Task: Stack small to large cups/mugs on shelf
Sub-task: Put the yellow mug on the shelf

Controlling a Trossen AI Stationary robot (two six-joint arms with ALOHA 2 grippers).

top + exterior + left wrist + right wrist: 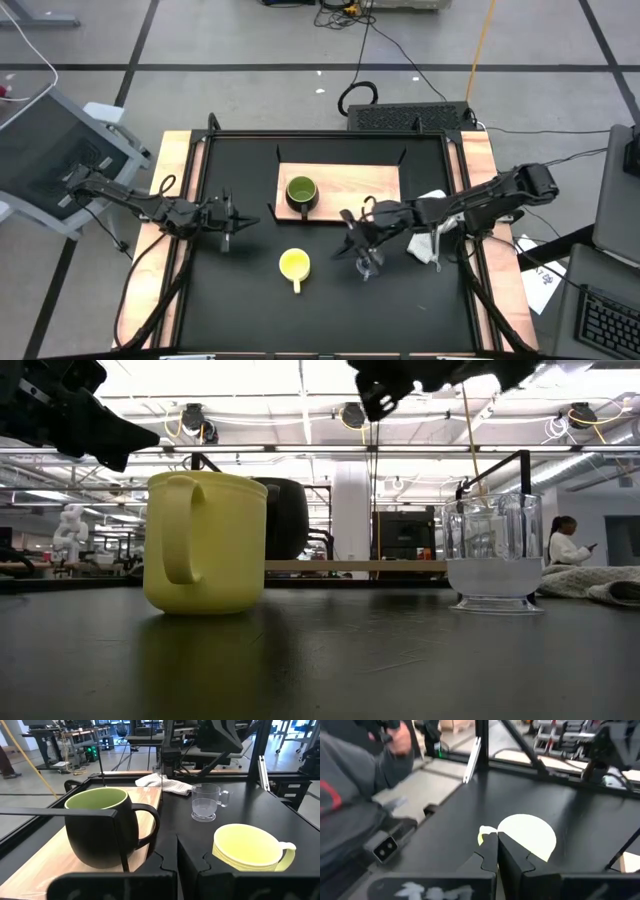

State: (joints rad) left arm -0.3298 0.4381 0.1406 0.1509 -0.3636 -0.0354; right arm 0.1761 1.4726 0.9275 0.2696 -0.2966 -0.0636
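Three cups are what we have to place, and we take the shelf (345, 180) as our landmark. The dark olive-green mug (301, 193) stands upright on the shelf, toward its left end and close to its front edge. The yellow mug (294, 265) stands on the black worktop (250, 310) in front of the shelf, well clear of it, roughly in line with the green mug, its handle pointing away from the shelf. The small clear cup (369, 264) also stands on the worktop in front of the shelf, off to the yellow mug's right.

Moving outward, we see the right end effector (352, 233) between the shelf's front edge and the clear cup, its fingers closed together with nothing between them. The left end effector (228, 222) waits to the left of the shelf, likewise closed and empty. A white cloth (428, 232) lies at the shelf's right end.
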